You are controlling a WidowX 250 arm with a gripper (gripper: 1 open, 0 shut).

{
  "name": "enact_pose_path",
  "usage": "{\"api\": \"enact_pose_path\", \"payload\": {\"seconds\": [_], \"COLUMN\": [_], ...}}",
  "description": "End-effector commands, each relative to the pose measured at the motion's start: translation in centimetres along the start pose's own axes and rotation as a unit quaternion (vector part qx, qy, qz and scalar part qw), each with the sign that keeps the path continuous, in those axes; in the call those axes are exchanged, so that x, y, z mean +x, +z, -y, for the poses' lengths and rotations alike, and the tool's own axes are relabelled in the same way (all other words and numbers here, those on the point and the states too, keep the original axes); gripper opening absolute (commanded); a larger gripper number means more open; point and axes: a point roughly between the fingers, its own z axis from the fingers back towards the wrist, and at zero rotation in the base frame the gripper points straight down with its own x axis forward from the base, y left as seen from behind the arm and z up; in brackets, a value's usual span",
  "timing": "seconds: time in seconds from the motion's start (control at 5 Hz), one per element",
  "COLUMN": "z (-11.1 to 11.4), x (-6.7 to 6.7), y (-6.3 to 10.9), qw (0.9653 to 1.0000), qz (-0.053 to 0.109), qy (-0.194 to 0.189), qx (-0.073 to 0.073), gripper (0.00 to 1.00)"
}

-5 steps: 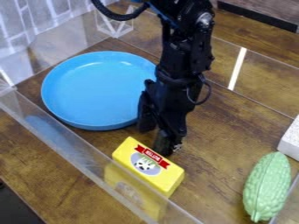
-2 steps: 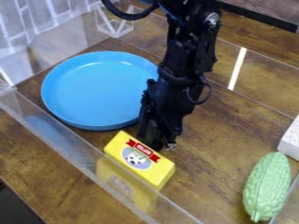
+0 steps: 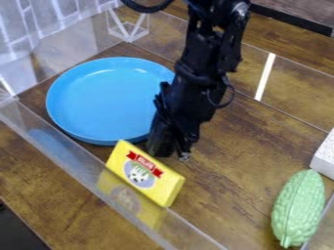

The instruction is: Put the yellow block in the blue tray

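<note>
Jaws on your gripper (image 3: 167,148) are pinched shut on the upper edge of the yellow block (image 3: 141,174), dude. The block's in the lower middle of the frame, tilted, label side up, with its gripped end raised off the wooden table (image 3: 241,161). The blue tray (image 3: 76,109) sits upper left of it, close by. That bumpy green gourd (image 3: 300,207) lies well apart at lower right.

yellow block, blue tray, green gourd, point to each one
yellow block (image 3: 141,173): camera view, middle of its top face
blue tray (image 3: 92,98): camera view, bare floor left of the arm
green gourd (image 3: 300,207): camera view, middle of its bumpy body
</note>
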Motion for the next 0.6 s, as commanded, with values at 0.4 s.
{"api": "enact_pose_path", "payload": {"seconds": [0.4], "z": [-0.3], "x": [0.9], "y": [0.1], "qw": [0.9992], "qz": [0.019], "qy": [-0.027], "qx": [0.023], "gripper": [0.00]}}
